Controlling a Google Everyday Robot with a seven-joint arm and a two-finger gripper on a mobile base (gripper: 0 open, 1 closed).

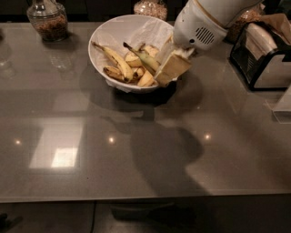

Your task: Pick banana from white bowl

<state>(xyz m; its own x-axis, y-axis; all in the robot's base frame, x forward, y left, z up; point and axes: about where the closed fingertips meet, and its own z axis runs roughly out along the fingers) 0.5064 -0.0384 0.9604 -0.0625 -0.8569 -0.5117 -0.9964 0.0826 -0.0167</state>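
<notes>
The white bowl (104, 32) with crinkled lining stands at the back middle of the grey table. My gripper (164, 76) hangs over the bowl's right rim, its tan fingers (175, 66) shut on the lower end of the banana (143, 58). That banana is long, with a dark greenish stem pointing up and left, and is tilted above the pile. Another long yellow banana (116, 60) and shorter, browner ones (113, 73) lie in the bowl to the left. The gripped end is hidden behind the fingers.
A glass jar (47, 20) stands at the back left, another jar (151, 7) behind the bowl, and one (245, 20) at the back right. A black and white appliance (263, 59) stands at the right. The table's front edge runs along the bottom.
</notes>
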